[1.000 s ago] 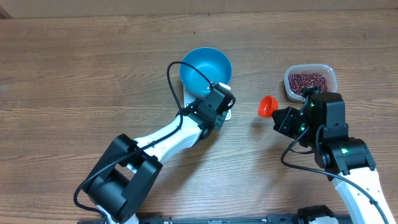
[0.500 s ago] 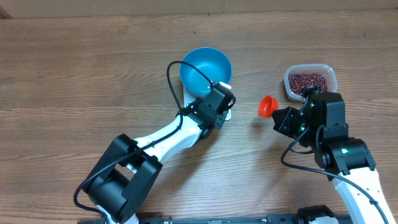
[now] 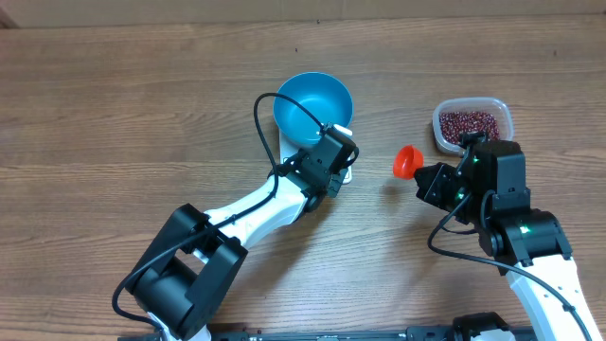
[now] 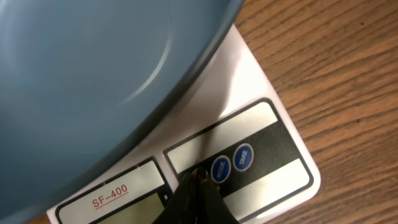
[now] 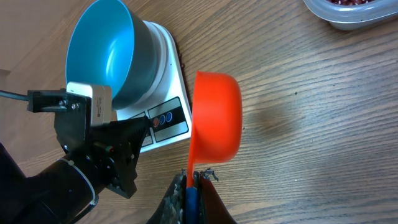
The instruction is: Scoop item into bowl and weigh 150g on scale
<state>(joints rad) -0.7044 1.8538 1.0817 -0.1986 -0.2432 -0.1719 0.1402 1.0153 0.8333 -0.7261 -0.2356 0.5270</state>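
Observation:
The empty blue bowl (image 3: 313,106) (image 5: 102,52) (image 4: 93,74) stands on the white scale (image 3: 347,173) (image 4: 273,137) (image 5: 171,81). My left gripper (image 4: 198,176) (image 3: 343,159) is shut with nothing in it, its tips resting on the scale's front panel just left of two blue buttons (image 4: 232,163). My right gripper (image 5: 192,179) (image 3: 434,180) is shut on the handle of an orange scoop (image 5: 214,117) (image 3: 407,161), held over the table between scale and tub. The scoop's inside is hidden. The red-brown beans (image 3: 469,123) lie in a clear tub (image 3: 507,121) (image 5: 354,14) at the right.
The left arm (image 3: 246,213) stretches from the near edge up to the scale, and its wrist block (image 5: 93,149) sits close to the left of the scoop. Bare wooden table (image 3: 114,114) surrounds everything.

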